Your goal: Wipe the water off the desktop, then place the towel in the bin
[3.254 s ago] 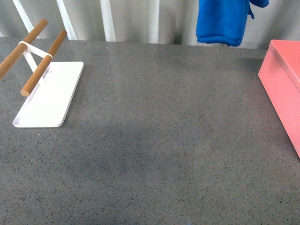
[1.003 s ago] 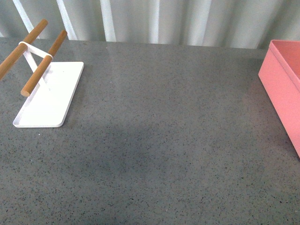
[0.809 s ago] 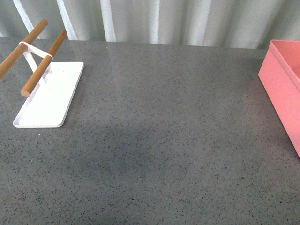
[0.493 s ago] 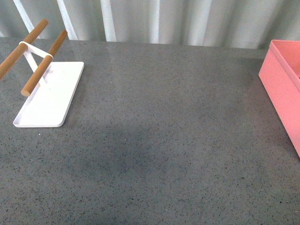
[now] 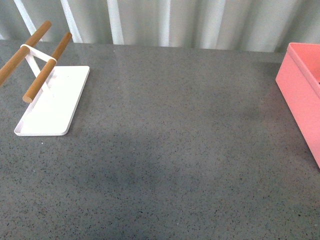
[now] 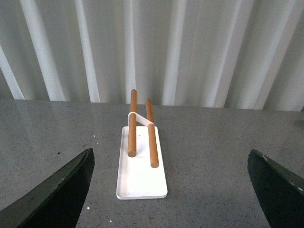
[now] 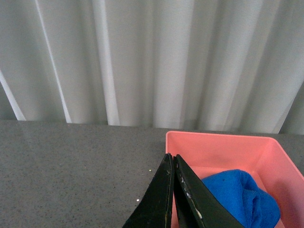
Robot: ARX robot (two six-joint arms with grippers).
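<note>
The blue towel (image 7: pixel 242 197) lies bunched inside the salmon-pink bin (image 7: pixel 218 147), seen in the right wrist view. The bin's near wall (image 5: pixel 300 95) shows at the right edge of the front view; the towel is hidden there. My right gripper (image 7: pixel 172 159) is shut and empty, its tips by the bin's near rim, above the desktop (image 7: pixel 71 166). My left gripper (image 6: pixel 171 190) is open and empty over the desktop (image 6: pixel 213 166), facing the white tray. The speckled dark-grey desktop (image 5: pixel 170 150) fills the front view; neither arm shows there.
A flat white tray (image 5: pixel 52 102) with two wooden rods (image 5: pixel 47 67) stands at the desktop's left rear; it also shows in the left wrist view (image 6: pixel 141 175). A pale corrugated wall (image 5: pixel 165 22) runs behind the desktop.
The towel hung in the air at the back right 3.3 s ago and has left the front view. Over the last second the front view has not changed.
</note>
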